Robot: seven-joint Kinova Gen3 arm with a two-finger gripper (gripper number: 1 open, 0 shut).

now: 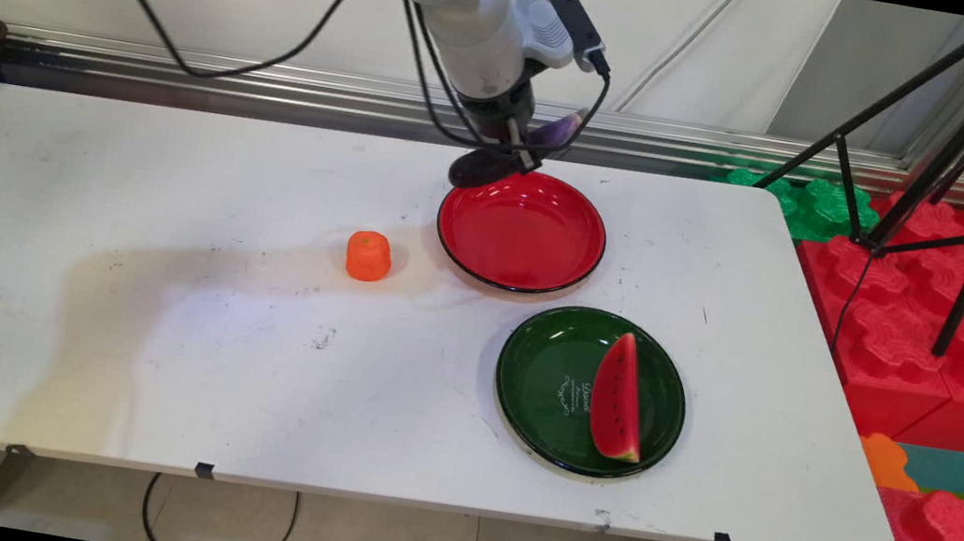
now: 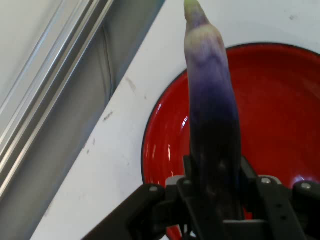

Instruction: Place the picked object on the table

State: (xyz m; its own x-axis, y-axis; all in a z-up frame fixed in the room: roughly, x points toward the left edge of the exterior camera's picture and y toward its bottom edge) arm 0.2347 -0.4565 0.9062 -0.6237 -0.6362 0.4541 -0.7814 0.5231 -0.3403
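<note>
End effector [image 1: 513,148] clamped on a purple eggplant [image 2: 212,125] above the red plate's [image 1: 521,231] far rim.
On the white tabletop [image 1: 152,337], an orange toy piece [image 1: 368,255] sits at the plate's 9 o'clock; a green plate [image 1: 551,384] holding a watermelon slice [image 1: 618,398] lies at 5 o'clock.

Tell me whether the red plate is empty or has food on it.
Empty: the red plate shows bare glossy surface; the eggplant is held above it by the end effector.
</note>
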